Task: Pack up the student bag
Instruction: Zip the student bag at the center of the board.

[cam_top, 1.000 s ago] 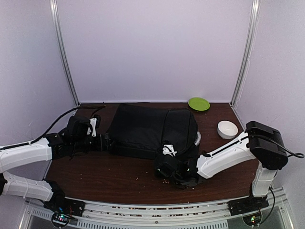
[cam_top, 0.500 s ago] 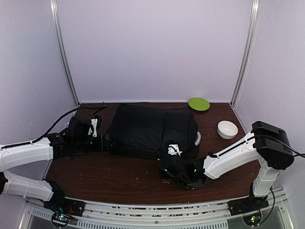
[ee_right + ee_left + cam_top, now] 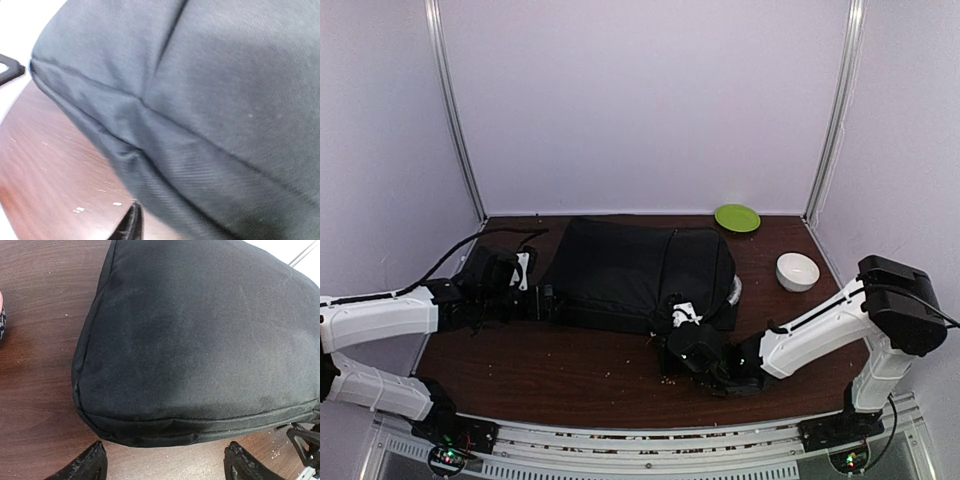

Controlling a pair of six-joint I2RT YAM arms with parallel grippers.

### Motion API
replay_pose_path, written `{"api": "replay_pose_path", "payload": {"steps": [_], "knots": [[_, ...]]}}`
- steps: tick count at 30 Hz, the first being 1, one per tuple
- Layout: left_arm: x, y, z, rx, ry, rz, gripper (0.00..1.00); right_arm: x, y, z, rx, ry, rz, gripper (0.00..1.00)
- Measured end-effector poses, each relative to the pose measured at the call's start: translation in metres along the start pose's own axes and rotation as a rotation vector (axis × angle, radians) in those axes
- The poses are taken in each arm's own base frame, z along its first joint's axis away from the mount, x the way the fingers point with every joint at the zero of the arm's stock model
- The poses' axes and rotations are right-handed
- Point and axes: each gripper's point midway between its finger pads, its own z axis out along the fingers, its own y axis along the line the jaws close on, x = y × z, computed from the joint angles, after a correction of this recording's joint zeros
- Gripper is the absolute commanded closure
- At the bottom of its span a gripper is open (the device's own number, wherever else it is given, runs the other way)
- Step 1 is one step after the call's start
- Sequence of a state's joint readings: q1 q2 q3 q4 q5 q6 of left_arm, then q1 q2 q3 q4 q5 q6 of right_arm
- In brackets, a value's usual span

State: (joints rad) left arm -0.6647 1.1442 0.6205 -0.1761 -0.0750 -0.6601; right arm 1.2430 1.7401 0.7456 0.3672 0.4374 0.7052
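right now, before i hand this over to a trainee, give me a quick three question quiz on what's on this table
1. True or false: the left gripper is open and faces an edge of the large black soft fabric backpack.
2. What lies near the far right corner of the brown wooden table? A) a flat round green plate B) a red mug C) a yellow book
3. Seen from the top camera, on which side of the backpack does the small round white bowl stand, and does it touch the backpack?

Key: 1 true; 2 A; 3 right side, not touching.
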Motion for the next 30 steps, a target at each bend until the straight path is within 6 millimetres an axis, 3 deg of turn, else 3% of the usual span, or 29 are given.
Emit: {"api": "replay_pose_path", "payload": {"steps": [9, 16, 30], "knots": [[-0.001, -0.001, 0.0, 0.002, -0.003, 0.0, 0.18, -0.009, 0.018, -0.002, -0.084, -0.057, -0.004, 0.6], [-0.002, -0.001, -0.001, 0.005, -0.008, 0.0, 0.17, -0.004, 0.012, 0.003, -0.051, -0.059, -0.013, 0.72], [-0.002, -0.002, 0.002, 0.007, -0.009, 0.006, 0.17, -0.002, 0.006, 0.017, -0.004, -0.063, -0.009, 0.81]]}}
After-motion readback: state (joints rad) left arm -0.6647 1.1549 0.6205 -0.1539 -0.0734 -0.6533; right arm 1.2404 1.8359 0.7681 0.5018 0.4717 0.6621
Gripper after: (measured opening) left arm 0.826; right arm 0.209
